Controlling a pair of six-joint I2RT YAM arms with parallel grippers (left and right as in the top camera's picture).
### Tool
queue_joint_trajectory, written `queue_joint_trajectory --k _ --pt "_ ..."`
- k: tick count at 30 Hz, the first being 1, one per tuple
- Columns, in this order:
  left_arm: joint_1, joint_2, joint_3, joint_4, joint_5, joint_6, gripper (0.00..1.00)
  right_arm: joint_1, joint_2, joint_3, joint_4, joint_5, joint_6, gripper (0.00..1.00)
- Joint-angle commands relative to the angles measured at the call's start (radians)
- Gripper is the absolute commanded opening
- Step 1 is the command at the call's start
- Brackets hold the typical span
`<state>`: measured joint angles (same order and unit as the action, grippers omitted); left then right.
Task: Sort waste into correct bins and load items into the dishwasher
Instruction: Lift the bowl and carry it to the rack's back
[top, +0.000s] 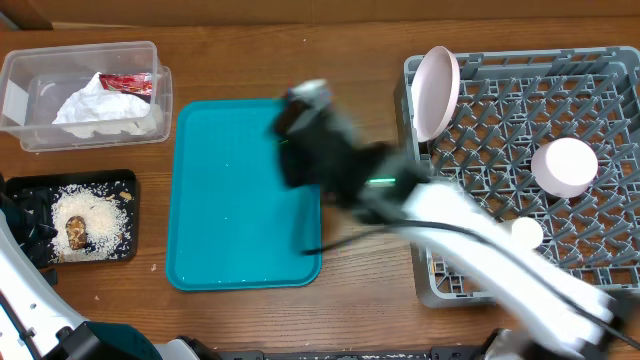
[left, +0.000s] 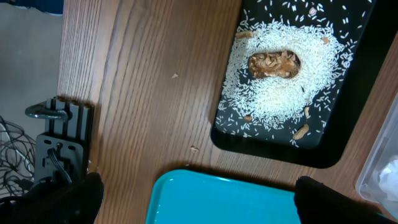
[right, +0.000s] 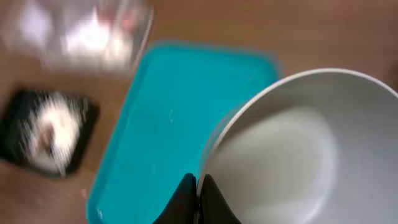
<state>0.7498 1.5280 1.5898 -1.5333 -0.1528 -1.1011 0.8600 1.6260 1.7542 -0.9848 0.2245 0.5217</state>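
My right gripper (right: 199, 186) is shut on the rim of the greyish bowl (right: 298, 149), white inside, and holds it above the teal tray; in the overhead view it is blurred (top: 300, 125). The grey dish rack (top: 600, 70) at the right holds the large plate (top: 436, 92) on edge and the small plate (top: 565, 165). The clear tub (top: 30, 75) holds the white napkin (top: 95, 110) and the red wrapper (top: 128, 83). The black tray (left: 348, 81) holds rice (left: 273, 93) and the brown lump (left: 273, 64). My left gripper (left: 199, 196) is open and empty. The wooden stick is out of view.
The teal serving tray (top: 230, 220) lies in the middle of the wooden table, and its corner shows in the left wrist view (left: 217, 199). The right arm (top: 480, 240) stretches across from the rack's front right corner. A black clamp (left: 59, 140) sits at the table edge.
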Motion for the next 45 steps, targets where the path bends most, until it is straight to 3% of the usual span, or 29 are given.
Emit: queue_joint_trajectory --k 1,6,12,17,31,36,40,45 --pt "0.003 0.003 -0.004 -0.002 -0.004 -0.018 1.0 -0.196 -0.176 0.015 -0.093 -0.1 -0.002 0.04" --pt "0.002 0.003 -0.004 -0.002 -0.003 -0.018 1.0 -0.545 -0.283 0.014 -0.188 -0.303 -0.104 0.04" --pt "0.002 0.003 -0.004 -0.002 -0.003 -0.018 1.0 -1.041 -0.275 -0.011 -0.189 -0.778 -0.331 0.04" --pt "0.002 0.003 -0.004 -0.002 -0.003 -0.018 1.0 -1.263 -0.182 -0.098 -0.111 -1.192 -0.523 0.04" --pt "0.002 0.003 -0.004 -0.002 -0.003 -0.018 1.0 -1.3 0.299 -0.138 0.206 -1.681 -0.546 0.04" --pt "0.002 0.003 -0.004 -0.002 -0.004 -0.018 1.0 -1.301 0.404 -0.138 0.198 -1.667 -0.536 0.04" --pt "0.002 0.003 -0.004 -0.002 -0.003 -0.018 1.0 -1.301 0.43 -0.138 0.191 -1.452 -0.394 0.04" --pt "0.002 0.003 -0.004 -0.002 -0.003 -0.018 1.0 -1.307 0.425 -0.136 0.188 -1.304 -0.349 0.04"
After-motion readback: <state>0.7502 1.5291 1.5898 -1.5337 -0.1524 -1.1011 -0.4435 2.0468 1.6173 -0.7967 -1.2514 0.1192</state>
